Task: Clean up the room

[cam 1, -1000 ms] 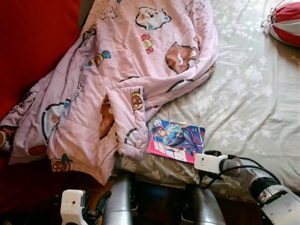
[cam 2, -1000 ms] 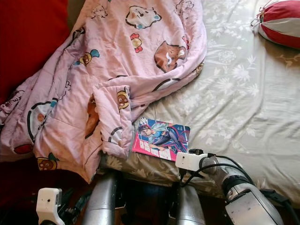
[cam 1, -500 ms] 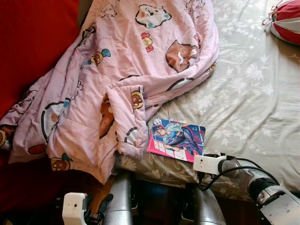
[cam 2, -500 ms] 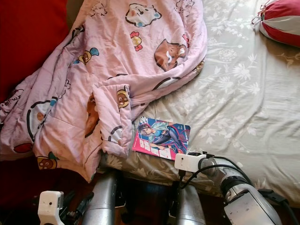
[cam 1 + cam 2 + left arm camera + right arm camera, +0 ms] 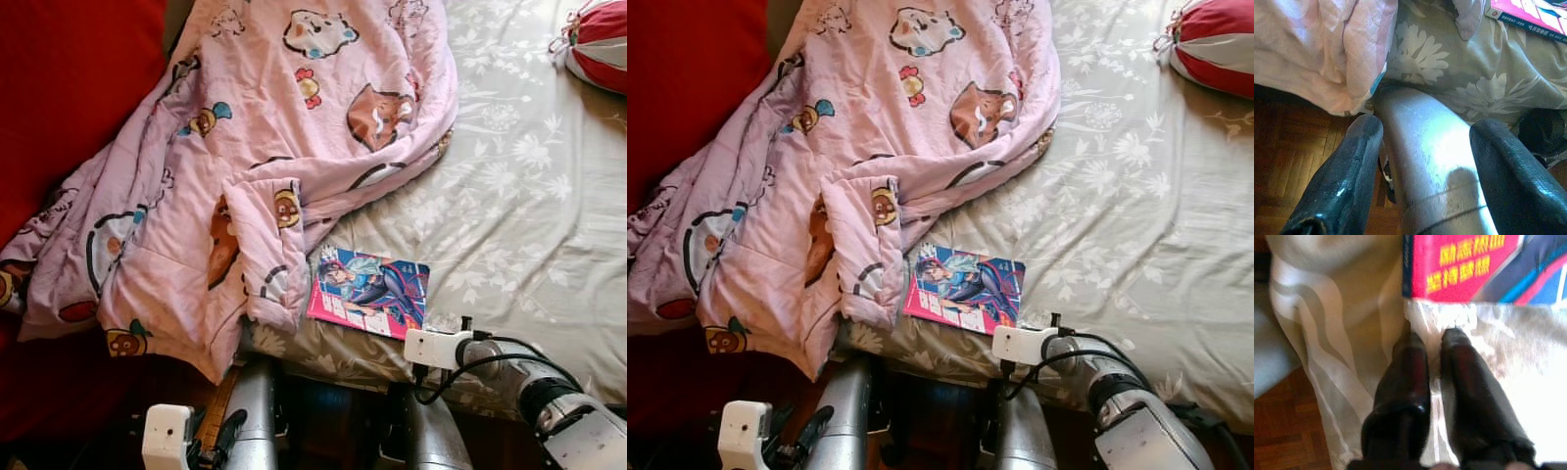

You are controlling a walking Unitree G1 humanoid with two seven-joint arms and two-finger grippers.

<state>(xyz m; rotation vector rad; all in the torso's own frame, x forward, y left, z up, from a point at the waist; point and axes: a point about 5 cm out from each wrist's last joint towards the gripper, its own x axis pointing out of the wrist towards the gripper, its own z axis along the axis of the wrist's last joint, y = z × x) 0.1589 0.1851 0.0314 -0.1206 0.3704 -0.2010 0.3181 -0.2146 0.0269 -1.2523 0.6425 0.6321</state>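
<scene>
— What lies on the bed [image 5: 529,196]?
— A quilt [image 5: 255,157] covers its left part and spills over the near edge toward the floor [image 5: 1283,161]. A comic book [image 5: 369,292] lies just right of the quilt's folded corner, near the front edge.

— And farther back?
— A pillow [image 5: 598,44] sits at the far right, well apart from the book.

— Where are the claws?
— The right claw [image 5: 1435,340] rests on the sheet just off the book's right edge; the left claw [image 5: 1422,132] hangs below the bed's edge, beside the robot's leg [image 5: 1435,171].
</scene>
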